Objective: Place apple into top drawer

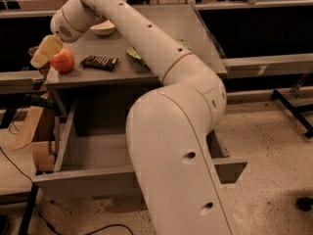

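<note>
Our gripper (46,50) sits just left of the apple (62,61); open or clamped, we can't tell. One nudge could roll it off, missing the top drawer (83,182).

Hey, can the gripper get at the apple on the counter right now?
Probably yes. The gripper hangs right beside the apple near the edge of the counter, with nothing between them; the dark snack bar lies on the apple's other side.
</note>
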Action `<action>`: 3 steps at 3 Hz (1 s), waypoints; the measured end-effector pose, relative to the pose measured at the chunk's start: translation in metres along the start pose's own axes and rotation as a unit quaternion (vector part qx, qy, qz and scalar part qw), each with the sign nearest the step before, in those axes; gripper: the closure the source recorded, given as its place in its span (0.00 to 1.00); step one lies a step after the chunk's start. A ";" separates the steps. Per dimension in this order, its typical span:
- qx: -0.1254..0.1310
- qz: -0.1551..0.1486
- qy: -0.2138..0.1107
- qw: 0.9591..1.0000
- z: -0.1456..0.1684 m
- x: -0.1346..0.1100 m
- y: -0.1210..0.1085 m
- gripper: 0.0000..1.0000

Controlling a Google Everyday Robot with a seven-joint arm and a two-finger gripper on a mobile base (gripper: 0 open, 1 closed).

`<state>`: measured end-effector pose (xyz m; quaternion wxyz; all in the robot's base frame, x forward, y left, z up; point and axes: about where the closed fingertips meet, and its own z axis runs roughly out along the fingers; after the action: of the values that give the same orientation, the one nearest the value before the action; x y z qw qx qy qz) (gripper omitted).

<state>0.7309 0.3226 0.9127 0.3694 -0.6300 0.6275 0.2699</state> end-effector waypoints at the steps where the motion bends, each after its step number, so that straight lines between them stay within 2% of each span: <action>1: -0.015 0.014 0.013 1.000 0.019 0.011 -0.001 0.00; 2: -0.022 0.026 0.022 0.999 0.029 0.020 -0.001 0.00; 3: -0.023 0.052 0.033 0.998 0.035 0.038 -0.005 0.00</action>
<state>0.7423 0.3283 0.8627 0.3194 -0.6132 0.6649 0.2827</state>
